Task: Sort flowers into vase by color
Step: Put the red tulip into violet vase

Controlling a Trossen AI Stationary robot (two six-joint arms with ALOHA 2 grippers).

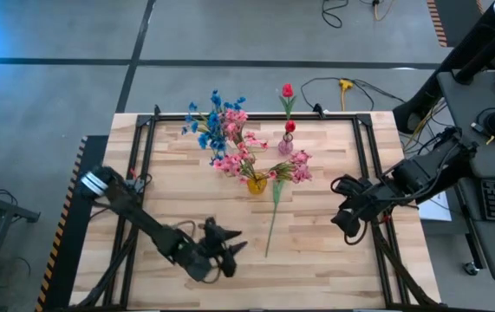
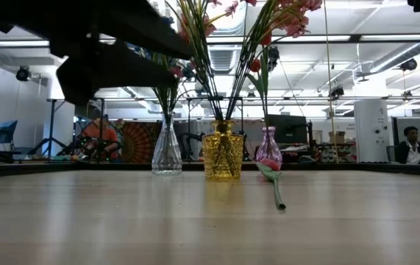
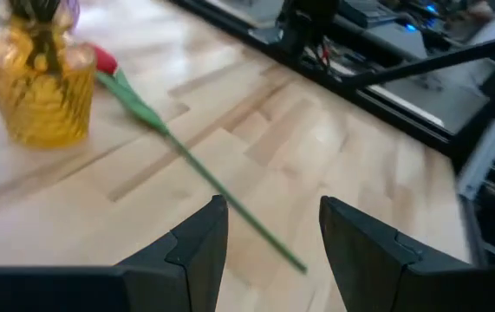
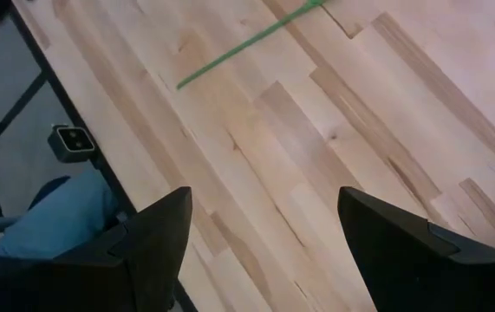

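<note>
A red tulip-like flower lies flat on the table, its thin green stem [image 1: 272, 221] running toward the near edge and its bud [image 3: 102, 58] beside the yellow vase [image 1: 257, 184]. That vase holds pink sprays [image 1: 292, 166]. A clear vase [image 2: 166, 151] holds blue blossoms [image 1: 209, 124], and a small pink vase [image 1: 285, 145] holds red buds [image 1: 288, 90]. My left gripper [image 1: 232, 250] is open, above the table just left of the stem's near end [image 3: 297, 265]. My right gripper [image 1: 343, 201] is open, raised at the table's right side, empty.
Black frame rails [image 1: 146, 139] border the table's left, far and right sides. Bare wood lies between the stem and my right gripper [image 4: 260, 234]. Cables and equipment stand beyond the right edge. People sit in the room behind the table [image 2: 410, 143].
</note>
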